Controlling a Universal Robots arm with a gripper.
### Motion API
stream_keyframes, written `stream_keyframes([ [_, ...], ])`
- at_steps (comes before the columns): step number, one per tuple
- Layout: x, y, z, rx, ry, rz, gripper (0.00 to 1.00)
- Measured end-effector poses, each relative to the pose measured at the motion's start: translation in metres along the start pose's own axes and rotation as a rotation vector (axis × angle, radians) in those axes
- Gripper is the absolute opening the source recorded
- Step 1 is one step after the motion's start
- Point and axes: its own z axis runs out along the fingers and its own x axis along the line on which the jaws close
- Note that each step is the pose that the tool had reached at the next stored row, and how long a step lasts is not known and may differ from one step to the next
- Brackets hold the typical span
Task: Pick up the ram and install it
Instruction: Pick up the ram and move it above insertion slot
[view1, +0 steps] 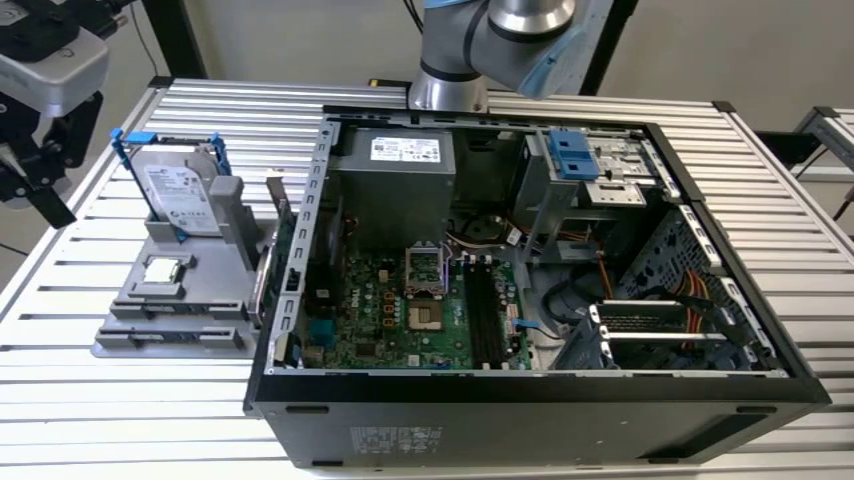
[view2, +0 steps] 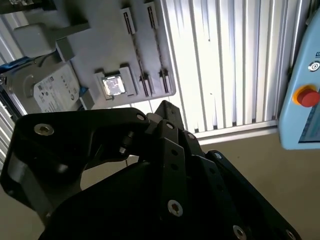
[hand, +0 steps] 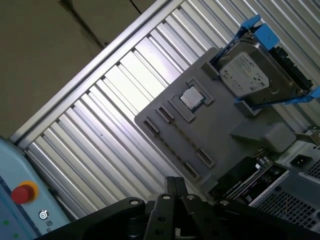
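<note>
Open computer case (view1: 534, 420) lies on slatted table (view1: 134, 420) — motherboard (view1: 387, 310) inside it, grey fixture (view1: 200, 300) holding an upright hard drive (view1: 180, 190) just beside it, arm base (view1: 447, 85) at its far wall.

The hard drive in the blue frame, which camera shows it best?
The first wrist view: the hard drive shows its whole labelled face, unblocked. The exterior view shows it standing upright in the grey holder, seen at a slant. The second wrist view catches part of it.
</note>
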Motion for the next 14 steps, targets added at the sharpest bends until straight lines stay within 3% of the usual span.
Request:
stream_keyframes([
  [14, 0.0000, 0.0000, 0.0000, -0.0024, 0.0079, -0.164, 0.00],
])
